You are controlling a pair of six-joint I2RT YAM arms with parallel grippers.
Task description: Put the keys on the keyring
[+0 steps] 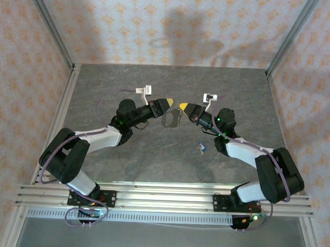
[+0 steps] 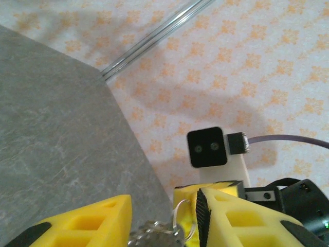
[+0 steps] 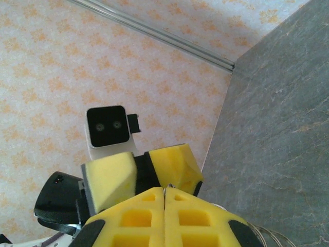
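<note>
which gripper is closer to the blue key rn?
Right. The key lies on the table, near-side and right of the right gripper, which holds the ring; the left gripper is farther left, across the ring.

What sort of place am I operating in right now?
Most likely a lab robot cell rather than a home or workshop: a grey stone-look table edged by aluminium frame rails, and closed in on three sides by patterned backdrop walls.

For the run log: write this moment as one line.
left gripper: jaws partly open near keyring, empty | right gripper: shut on keyring | key: loose on table, off keyring
</note>
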